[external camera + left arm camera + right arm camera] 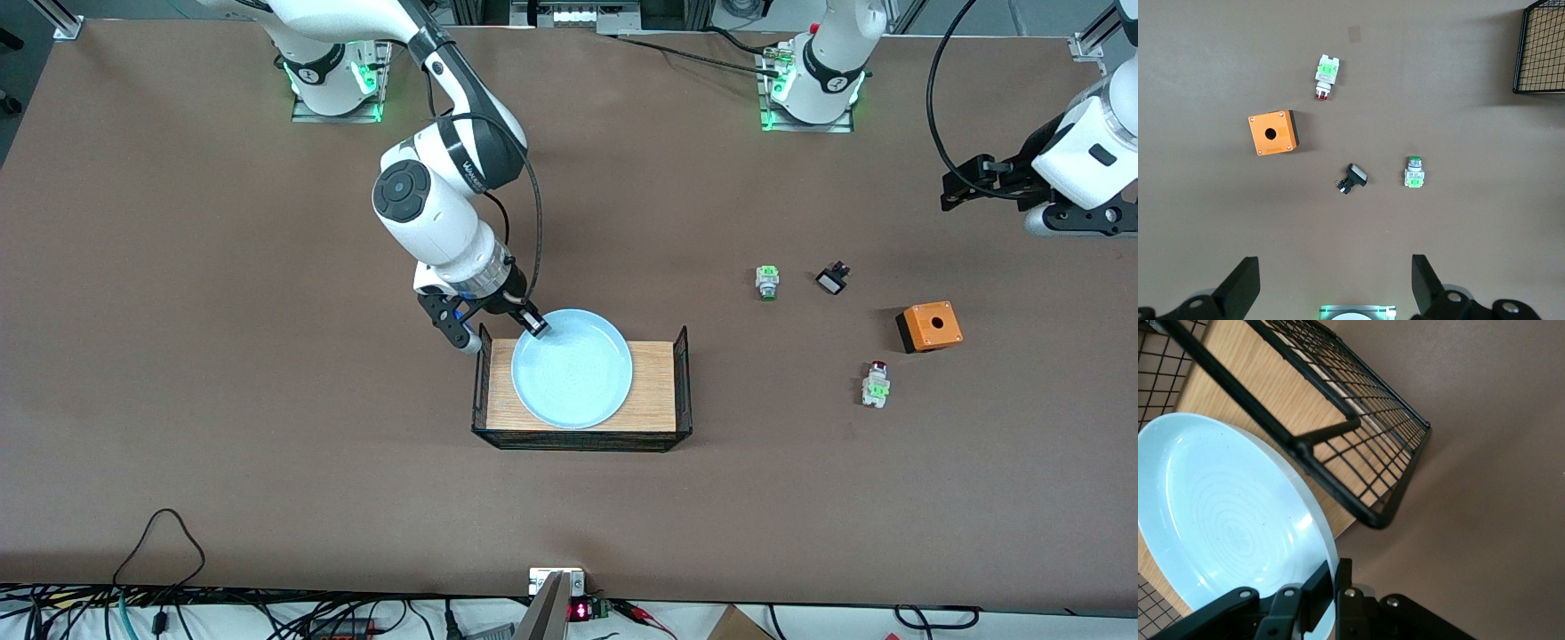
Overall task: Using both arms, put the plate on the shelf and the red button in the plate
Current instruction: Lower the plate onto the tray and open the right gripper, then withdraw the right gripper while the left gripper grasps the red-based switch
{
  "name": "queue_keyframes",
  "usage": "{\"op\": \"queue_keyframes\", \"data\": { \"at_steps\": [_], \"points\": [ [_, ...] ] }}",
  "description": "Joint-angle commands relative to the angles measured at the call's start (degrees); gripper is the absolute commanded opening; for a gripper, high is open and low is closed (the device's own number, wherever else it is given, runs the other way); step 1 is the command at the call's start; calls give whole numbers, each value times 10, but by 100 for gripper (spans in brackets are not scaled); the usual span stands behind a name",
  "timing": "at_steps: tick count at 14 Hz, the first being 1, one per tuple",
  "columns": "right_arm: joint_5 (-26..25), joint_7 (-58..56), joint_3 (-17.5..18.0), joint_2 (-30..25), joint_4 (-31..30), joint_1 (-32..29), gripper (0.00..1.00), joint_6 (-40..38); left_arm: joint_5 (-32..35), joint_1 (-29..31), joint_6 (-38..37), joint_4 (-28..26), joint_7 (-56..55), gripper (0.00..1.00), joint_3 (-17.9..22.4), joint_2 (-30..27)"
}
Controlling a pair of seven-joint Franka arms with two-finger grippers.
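Plate point(573, 373): glazed, glossy pale blue, faint concentric rings, fine speckles. Tray point(582, 437): thin black wire-mesh walls, matt; floor light wood-grain board. Bench point(222, 356): matt brown, smooth covering. Orange box point(930, 325): smooth plastic look. Red button point(876, 385): white-grey plastic body.

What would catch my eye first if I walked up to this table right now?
Probably the pale blue plate, sitting on a wooden tray with black wire ends in the middle of the table, with the right gripper pinching its rim. Next, toward the left arm's end, the bright orange box among small switches, including the red button. The left gripper waits open, raised above that end.
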Motion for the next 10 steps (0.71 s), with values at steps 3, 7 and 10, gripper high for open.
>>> {"op": "queue_keyframes", "data": {
  "at_steps": [3,7,10],
  "points": [
    [-2,6,-10,-6,-5,22,100,-1,14,14,-12,16,12,100,-3,8],
    [-7,0,-31,-32,6,24,100,-53,13,15,-11,16,10,100,-3,18],
    [-17,-5,-49,-54,36,23,100,-132,14,26,0,25,12,100,-2,56]
  ]
}}
